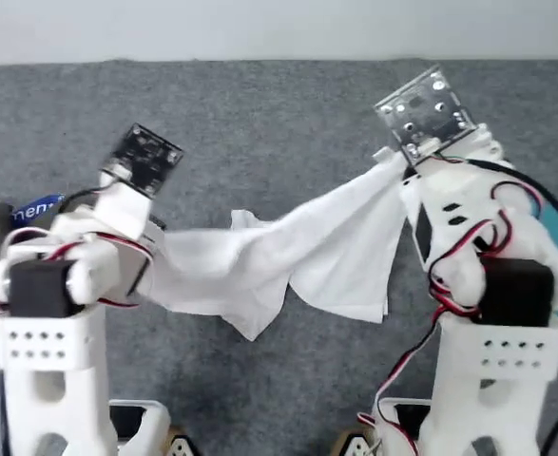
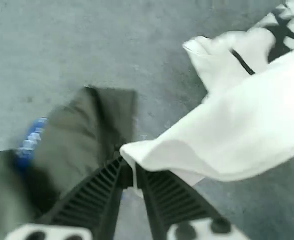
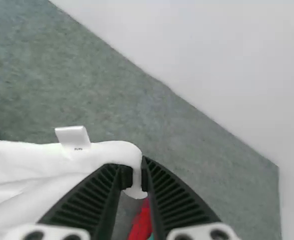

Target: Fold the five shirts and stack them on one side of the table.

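Left gripper: I read the jaws as pinched tight on one edge of the white shirt. Right gripper: likewise clamped on an edge, just beside the small sewn label. The shirt hangs stretched between the two arms over the grey table with its middle sagging in loose folds, and I cannot tell whether it touches the surface. A dark garment with a blue piece beside it lies on the table beneath the left gripper.
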### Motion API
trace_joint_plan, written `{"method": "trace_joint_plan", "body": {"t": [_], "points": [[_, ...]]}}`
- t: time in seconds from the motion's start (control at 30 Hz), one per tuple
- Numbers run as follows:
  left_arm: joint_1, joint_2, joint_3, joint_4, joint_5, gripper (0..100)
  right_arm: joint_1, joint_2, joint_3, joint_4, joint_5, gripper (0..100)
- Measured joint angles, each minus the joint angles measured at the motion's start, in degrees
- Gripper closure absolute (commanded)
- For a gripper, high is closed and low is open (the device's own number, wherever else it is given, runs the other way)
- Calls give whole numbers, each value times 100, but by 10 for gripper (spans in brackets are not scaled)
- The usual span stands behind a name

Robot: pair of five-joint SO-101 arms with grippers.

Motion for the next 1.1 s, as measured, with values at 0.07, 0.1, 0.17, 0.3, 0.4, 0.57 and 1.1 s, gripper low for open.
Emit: {"method": "trace_joint_plan", "body": {"t": [0.07,0.1,0.17,0.3,0.4,0.57,1.1], "points": [[-202,0,-475,0,0,986,123,-185,0,-35,0,989],[-281,0,-721,0,0,986,193,-299,-18,-53,0,989],[-413,0,-1204,-70,0,986,325,-519,-18,-105,0,989],[-510,0,-2040,-316,0,986,686,-976,-26,-360,0,989],[-510,0,-2567,-378,0,986,949,-1266,-26,-607,0,989],[-510,-35,-3235,-396,0,986,1116,-1626,-26,-756,0,989],[-510,-105,-5679,-404,0,986,1178,-2919,-35,-1081,431,989]]}}
